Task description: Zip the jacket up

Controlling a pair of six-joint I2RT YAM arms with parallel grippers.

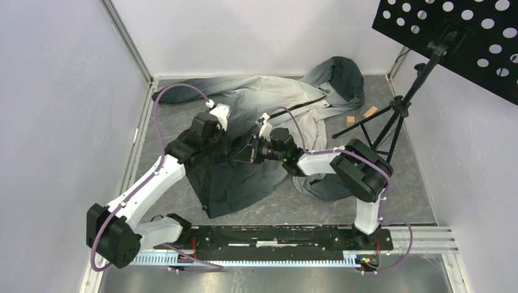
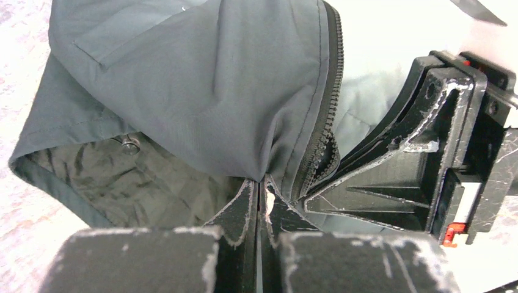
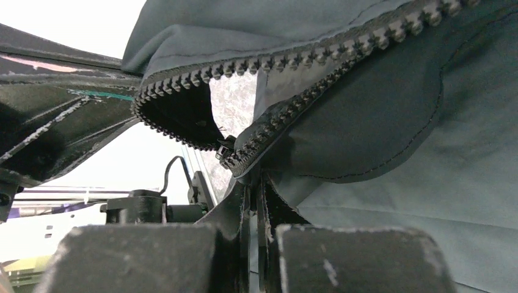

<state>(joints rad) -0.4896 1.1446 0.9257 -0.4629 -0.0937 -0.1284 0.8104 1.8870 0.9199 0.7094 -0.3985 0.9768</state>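
Jacket [image 1: 275, 101] lies spread on the table [image 1: 275, 213]. Hood [image 1: 342, 73] is at the far right with the pale fabric up that end; the dark hem end is bunched mid-table, where both arms meet.

Left gripper [image 2: 261, 190]: jaws pinched almost together on a fold of dark fabric right beside the zipper [image 2: 327, 104], with only a thin edge of cloth between the fingers.

Right gripper [image 3: 255, 190]: same story. Jaws are narrow, clamped on the jacket edge just under the lower end of the zipper.

Right wrist view: the two rows of teeth are apart, curving away from each other above the fingers. A small metal piece sits where they come together; can't tell if it's the slider.

Left wrist view: the right gripper's body sits just beside the left fingers, up against the fabric at the zipper. A snap button [image 2: 130, 144] shows on the dark lining at left.

Overhead: the grippers are tip to tip over the dark part of the jacket — exact contact hidden by the wrists.

Tripod [image 1: 397, 113] with a black perforated panel [image 1: 452, 43] stands far right. Two small wooden blocks [image 1: 370, 112] lie on the table by its feet, near the hood.
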